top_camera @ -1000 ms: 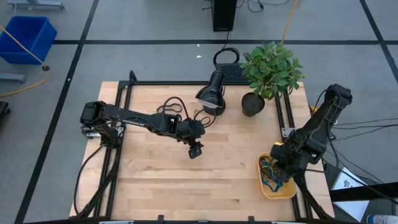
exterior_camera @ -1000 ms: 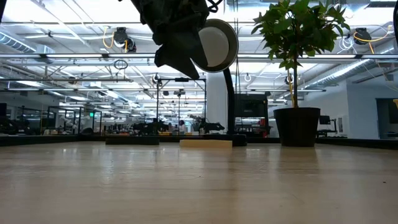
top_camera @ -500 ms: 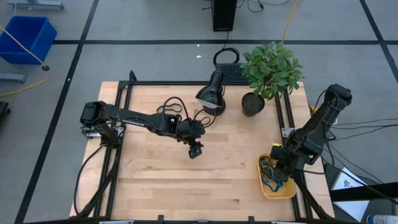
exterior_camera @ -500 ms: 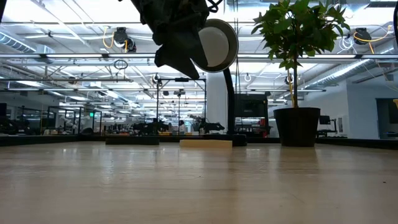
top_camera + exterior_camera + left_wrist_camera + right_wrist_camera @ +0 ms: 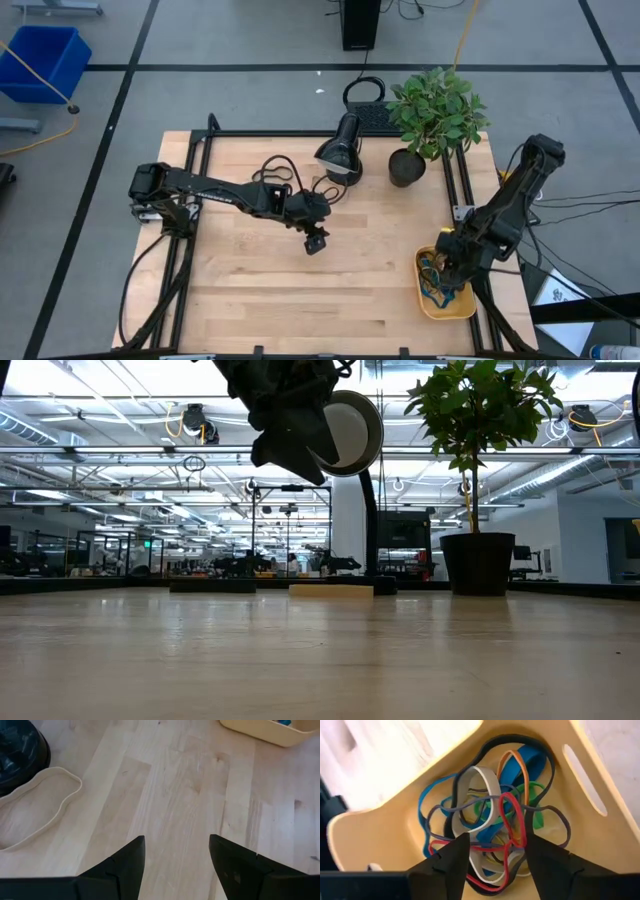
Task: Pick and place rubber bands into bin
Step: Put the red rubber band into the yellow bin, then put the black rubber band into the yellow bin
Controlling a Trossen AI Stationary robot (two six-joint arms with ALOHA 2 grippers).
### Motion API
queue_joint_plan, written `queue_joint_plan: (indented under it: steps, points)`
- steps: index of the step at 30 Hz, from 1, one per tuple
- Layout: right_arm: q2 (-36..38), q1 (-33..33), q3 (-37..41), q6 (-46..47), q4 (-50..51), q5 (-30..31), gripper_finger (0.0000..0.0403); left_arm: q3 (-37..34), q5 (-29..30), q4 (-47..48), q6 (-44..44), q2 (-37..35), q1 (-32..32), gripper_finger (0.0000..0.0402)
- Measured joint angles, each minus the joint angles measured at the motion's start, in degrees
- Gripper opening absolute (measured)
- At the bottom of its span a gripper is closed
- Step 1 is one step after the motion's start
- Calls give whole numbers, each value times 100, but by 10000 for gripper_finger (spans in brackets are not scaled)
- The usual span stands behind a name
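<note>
Directly under the right pincer: the right gripper (image 5: pixel 492 865) is hanging with its fingers apart and nothing between them, right over the rubber bands (image 5: pixel 495 820).
Change: compared with the pictures from a second ago, the right gripper (image 5: pixel 452 268) is sitting almost where it was over the bin (image 5: pixel 445 306), having shifted only a touch; the left arm is likewise barely moving.
Meaning for the task: judging by the empty open fingers above the pile, a band is probably just being dropped, so this placing step is looking finished.
Bands relative to the pincer: a tangle of blue, red, orange, green, tan and dark loops is lying inside the bin (image 5: pixel 385 845), just below the fingertips and not touching them.
Farther off, left pincer: the left gripper (image 5: pixel 176 855) is hovering open and empty over bare wood near mid-table, with the bin (image 5: pixel 260 731) showing well beyond it.
Remaining work: loose bands are still showing on the tabletop (image 5: pixel 250 290) near the lamp.
</note>
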State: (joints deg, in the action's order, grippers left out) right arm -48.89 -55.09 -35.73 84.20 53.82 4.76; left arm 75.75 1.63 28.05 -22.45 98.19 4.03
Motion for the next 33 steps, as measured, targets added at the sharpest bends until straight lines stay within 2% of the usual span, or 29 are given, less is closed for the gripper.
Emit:
queue_joint_plan:
  steps: [3,8,14,20,23,28,33]
  points:
    - [166,-2,-46,-24,7,323,184,0,0,-6,98,0,0,228]
    - [430,0,-290,-450,0,1210,185,0,2,-6,117,0,0,228]
    - [738,2,-614,-1663,-278,2269,182,0,123,196,314,0,2,228]
    - [1126,2,-673,-2857,-1099,3333,183,0,992,1212,370,0,-70,228]
    - [1275,2,-673,-3355,-1445,3810,182,0,1382,1737,-77,0,-190,228]
    - [1364,2,-675,-4065,-1812,4510,183,0,1501,2709,-525,0,-478,228]
    - [1399,69,-675,-4291,-1929,4627,183,0,1502,3828,-965,-2,-890,228]
